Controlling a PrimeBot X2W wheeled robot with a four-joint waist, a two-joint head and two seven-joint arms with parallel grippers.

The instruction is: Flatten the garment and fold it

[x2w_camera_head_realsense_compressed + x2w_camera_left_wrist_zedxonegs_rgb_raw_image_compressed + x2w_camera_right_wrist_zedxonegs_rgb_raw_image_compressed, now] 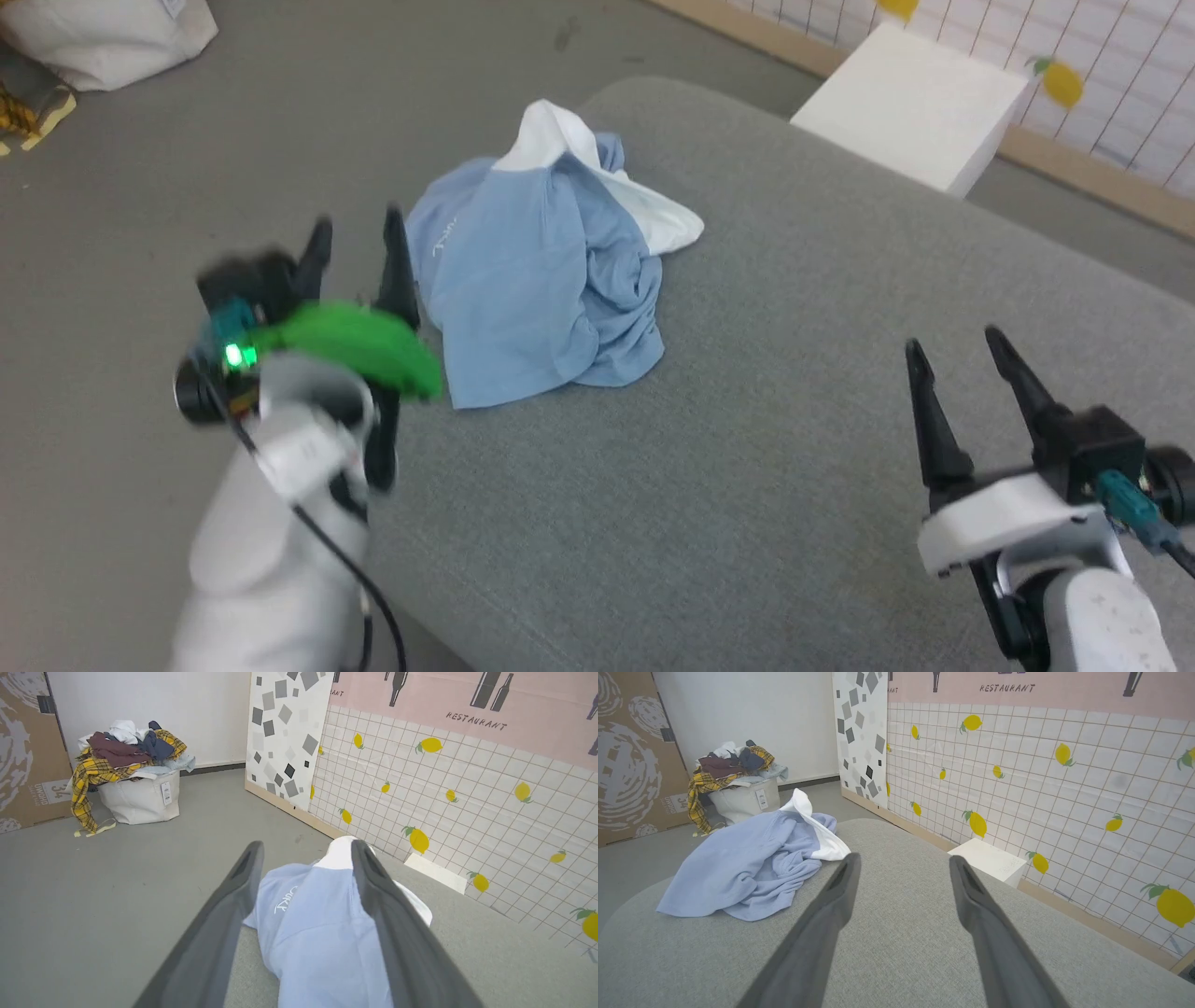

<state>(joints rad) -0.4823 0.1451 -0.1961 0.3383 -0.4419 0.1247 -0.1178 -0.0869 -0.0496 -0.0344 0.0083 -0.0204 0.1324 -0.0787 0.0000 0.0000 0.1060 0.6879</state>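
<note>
Garment (541,289) is lying crumpled in a loose heap on the grey padded surface (794,392), near that surface's left edge. The white collar (560,131) is bunching at the far end and the chest logo (446,233) is facing up along the left side. Judging by the deep folds, the fabric is behaving as a light, soft, limp knit. It is likely to drape and sag when lifted, offering no stiffness, and is unlikely to slip far on the woven padding. Nothing fragile is showing. A pinch on a single layer at an outer edge is advisable, for example at the near hem corner (462,401) or at the collar. A grasp into the bunched middle risks taking several layers together.

Beside it, the left gripper (358,220) is hovering just at the garment's left edge, its fingers (219,924) standing wide apart and holding nothing. In the left wrist view the heap is lying directly ahead between them; whether they are touching cloth cannot be told. Farther out, the right gripper (954,339) is hovering over bare padding, well apart from the garment, to its right and nearer the robot, jaws likewise standing wide and empty.
</note>
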